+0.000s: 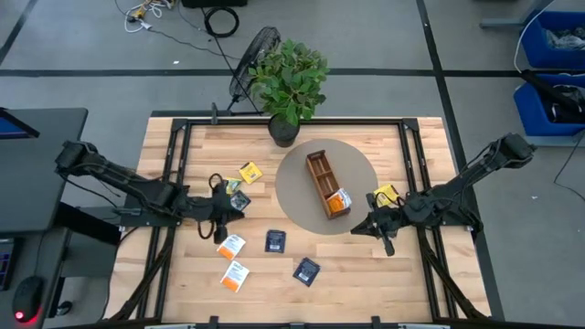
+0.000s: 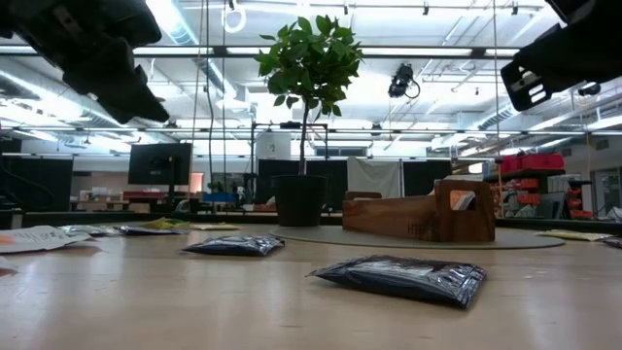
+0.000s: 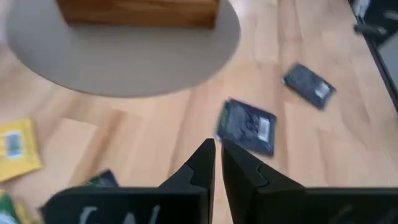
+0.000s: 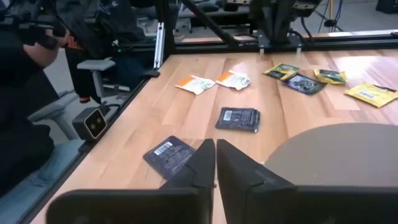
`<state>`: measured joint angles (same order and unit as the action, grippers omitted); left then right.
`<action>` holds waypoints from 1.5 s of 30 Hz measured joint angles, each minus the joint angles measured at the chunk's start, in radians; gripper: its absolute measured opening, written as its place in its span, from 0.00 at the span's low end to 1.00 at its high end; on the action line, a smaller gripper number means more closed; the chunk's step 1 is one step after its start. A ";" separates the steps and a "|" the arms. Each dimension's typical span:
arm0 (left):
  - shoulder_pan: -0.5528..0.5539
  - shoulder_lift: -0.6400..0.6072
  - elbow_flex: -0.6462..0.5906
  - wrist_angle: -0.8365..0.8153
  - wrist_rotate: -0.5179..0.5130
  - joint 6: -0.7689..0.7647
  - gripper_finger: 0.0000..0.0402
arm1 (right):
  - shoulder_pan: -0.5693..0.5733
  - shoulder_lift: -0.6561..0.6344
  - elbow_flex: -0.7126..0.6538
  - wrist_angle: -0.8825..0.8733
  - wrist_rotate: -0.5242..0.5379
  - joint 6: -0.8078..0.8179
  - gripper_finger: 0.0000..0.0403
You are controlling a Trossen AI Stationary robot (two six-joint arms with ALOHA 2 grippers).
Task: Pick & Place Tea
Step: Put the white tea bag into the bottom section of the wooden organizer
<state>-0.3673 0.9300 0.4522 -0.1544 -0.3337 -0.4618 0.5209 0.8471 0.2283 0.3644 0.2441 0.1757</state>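
Tea sachets lie flat on the wooden table: two navy (image 1: 275, 240) (image 1: 306, 270), two orange-and-white (image 1: 230, 246) (image 1: 235, 275), green-and-black ones (image 1: 238, 203), and yellow ones (image 1: 249, 172) (image 1: 386, 194). One orange-and-white sachet (image 1: 340, 201) stands in the near end of the brown wooden tray (image 1: 320, 174), which rests on a round grey mat (image 1: 297, 196). My left gripper (image 1: 227, 219) hovers shut above the table left of the mat, empty (image 3: 217, 146). My right gripper (image 1: 356, 228) hovers shut at the mat's near right edge, also empty (image 4: 216, 146).
A potted plant (image 1: 288, 82) stands at the table's far edge behind the mat. Black frame rails (image 1: 174, 164) (image 1: 416, 164) run along both sides. A person's dark sleeve (image 4: 25, 43) shows beyond the table's near edge. Bare wood lies along the near edge.
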 joint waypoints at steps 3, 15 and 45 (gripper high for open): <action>-0.008 0.050 0.000 0.013 0.058 0.001 0.08 | 0.000 0.000 0.000 -0.007 -0.002 0.005 0.10; -0.012 0.243 0.000 0.026 0.131 -0.048 0.25 | 0.000 0.001 0.000 -0.048 0.000 0.031 0.30; -0.026 0.249 0.000 -0.202 0.250 -0.368 0.38 | 0.000 0.001 0.000 -0.053 0.002 0.051 0.35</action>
<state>-0.3935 1.1786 0.4522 -0.3559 -0.0837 -0.8296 0.5209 0.8478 0.2287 0.3116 0.2459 0.2272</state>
